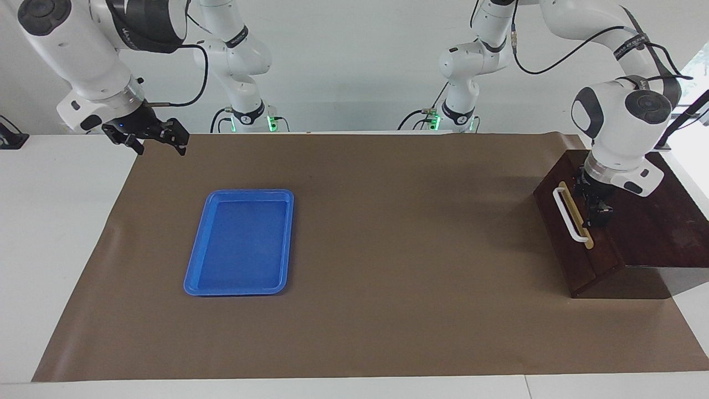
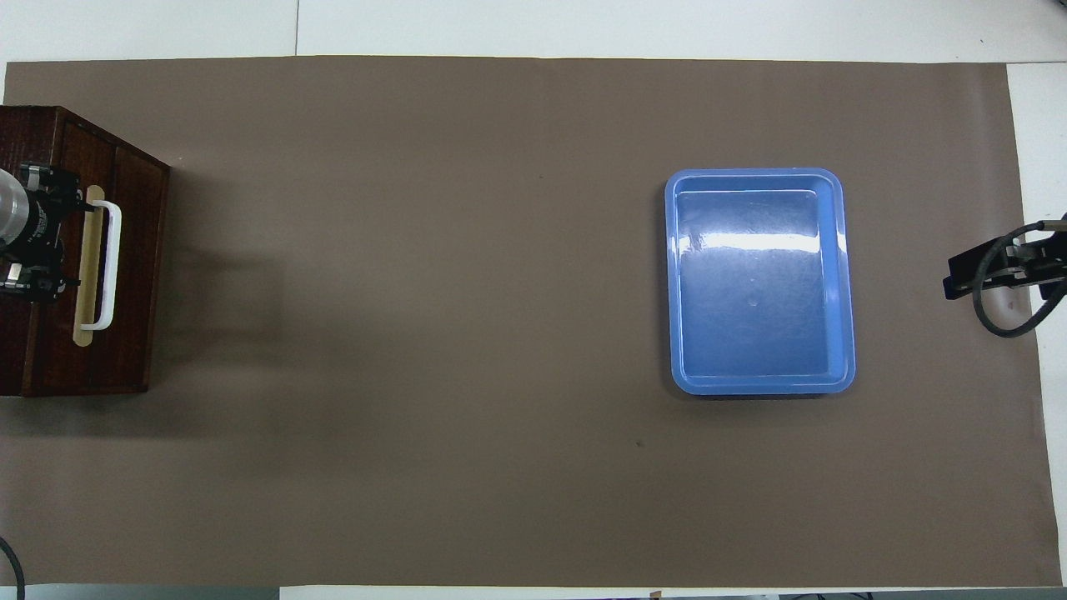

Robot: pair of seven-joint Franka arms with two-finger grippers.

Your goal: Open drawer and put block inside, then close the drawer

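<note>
With the drawer (image 1: 573, 227) pushed shut at the right of the frame, the block is hidden, likely inside. The left gripper (image 1: 597, 206), fingers apart, sits by the handle (image 1: 569, 214); lift it straight up. The right gripper (image 1: 155, 137) waits, open, upper left.

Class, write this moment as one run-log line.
drawer of dark brown wooden box: closed | yellow block: not visible | left gripper: open, above white bar handle | right gripper: open, waiting

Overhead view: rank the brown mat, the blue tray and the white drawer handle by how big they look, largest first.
1. Brown mat, by far the largest.
2. Blue tray.
3. White drawer handle, the smallest: a thin bar, shorter than the tray.
</note>
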